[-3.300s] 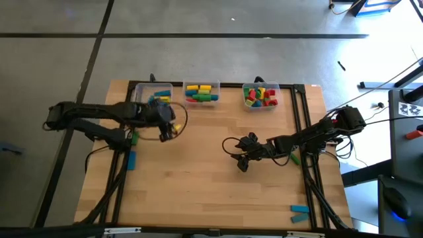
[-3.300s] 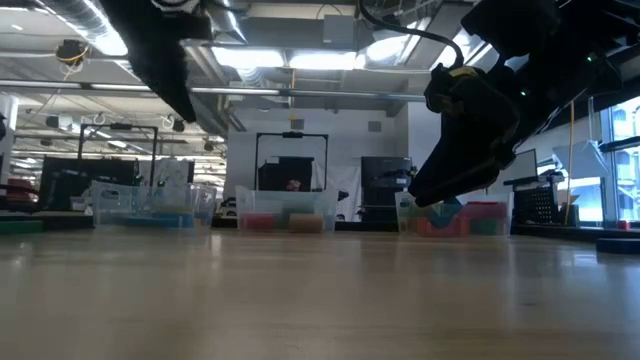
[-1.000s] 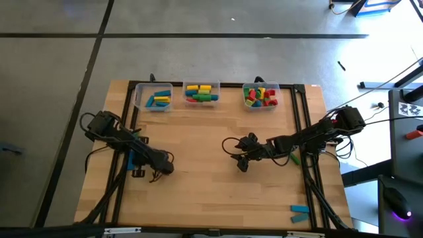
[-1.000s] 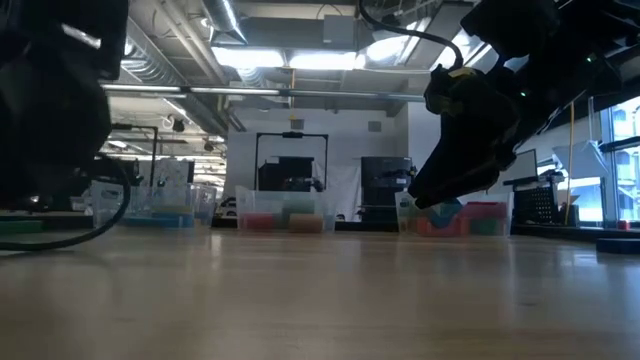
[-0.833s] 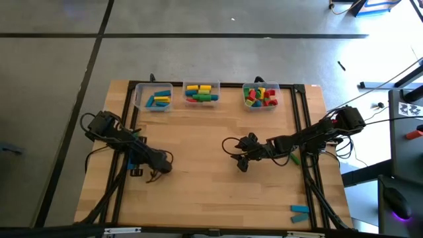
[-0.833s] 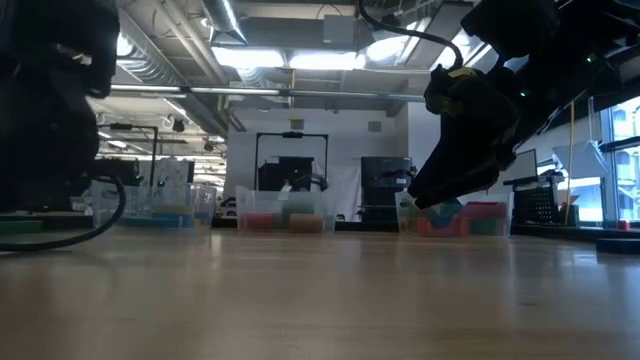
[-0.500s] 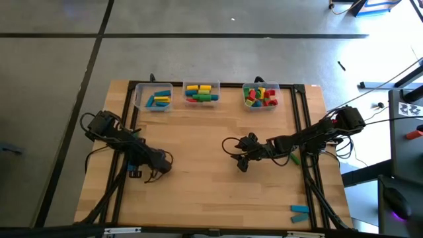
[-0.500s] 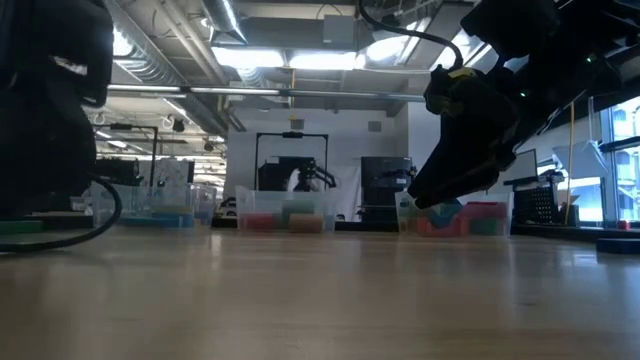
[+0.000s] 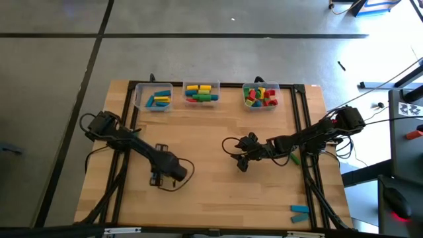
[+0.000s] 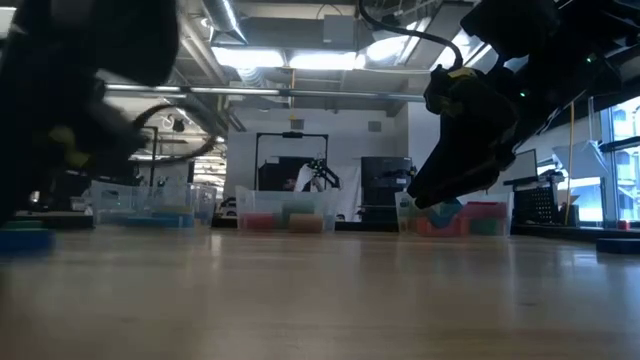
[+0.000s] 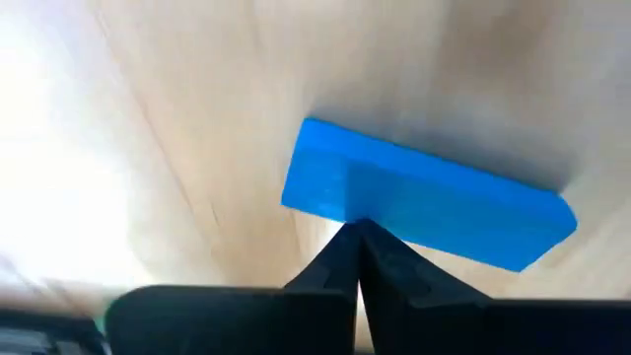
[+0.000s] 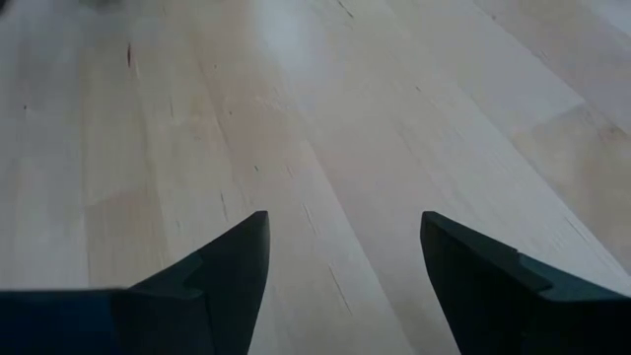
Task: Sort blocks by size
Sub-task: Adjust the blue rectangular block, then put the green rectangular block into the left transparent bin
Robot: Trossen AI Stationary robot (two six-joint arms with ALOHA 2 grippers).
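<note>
A long blue block [image 11: 424, 202] lies flat on the wooden table [image 9: 211, 198], and it also shows as a blue block [image 10: 25, 240] at the low view's left edge. My left gripper [image 9: 158, 178] is shut, pointing steeply down, its tips [image 11: 355, 229] at that block. My right gripper [image 9: 241, 162] hangs open over bare wood at mid-table, with nothing between its fingers [image 12: 217, 266]. Other blocks lie in three clear bins along the far edge. My left gripper meets the blue block's near long side [image 11: 340, 212] with its shut fingertips, left of the side's middle. The fingers come down steeply from above and stand across the block's length. The block lies flat on the table beyond the tips, not between them.
The bins are a left one [image 9: 153, 98], a middle one [image 9: 201, 92] and a right one [image 9: 261, 96]. A loose blue block [image 9: 299, 211] lies at the near right corner, and a green one [image 9: 294, 157] under my right arm. Black rails run down both table sides.
My left gripper has swung from beside the left rail toward the table's near edge, out over the board, and has tipped more steeply down. My right arm has kept still.
</note>
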